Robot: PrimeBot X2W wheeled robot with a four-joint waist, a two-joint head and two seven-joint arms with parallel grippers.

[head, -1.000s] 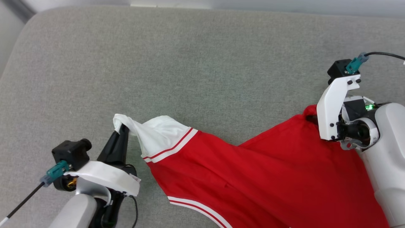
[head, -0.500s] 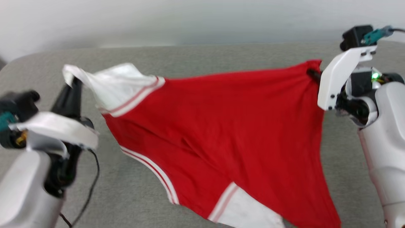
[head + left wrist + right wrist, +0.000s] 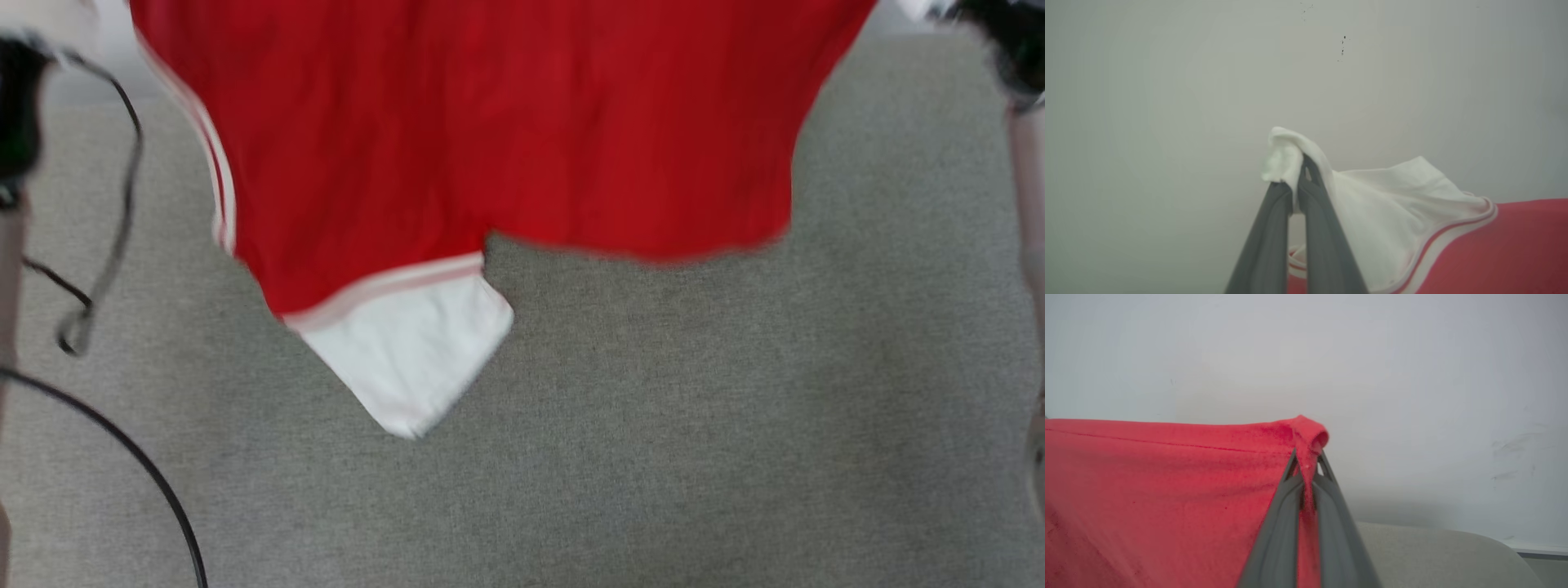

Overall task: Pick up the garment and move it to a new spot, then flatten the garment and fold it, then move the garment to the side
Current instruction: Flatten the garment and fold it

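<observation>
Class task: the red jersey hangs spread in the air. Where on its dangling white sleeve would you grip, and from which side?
Grip the white sleeve at its bottom corner, approaching from below. It hangs loose beneath the garment, tapering to a free point seemingly clear of the grey surface.

The red jersey hangs motion-blurred across the top of the head view, over the grey fabric-covered bench. One white sleeve with striped trim dangles lowest, left of centre. A black cable loops at the left edge.
</observation>
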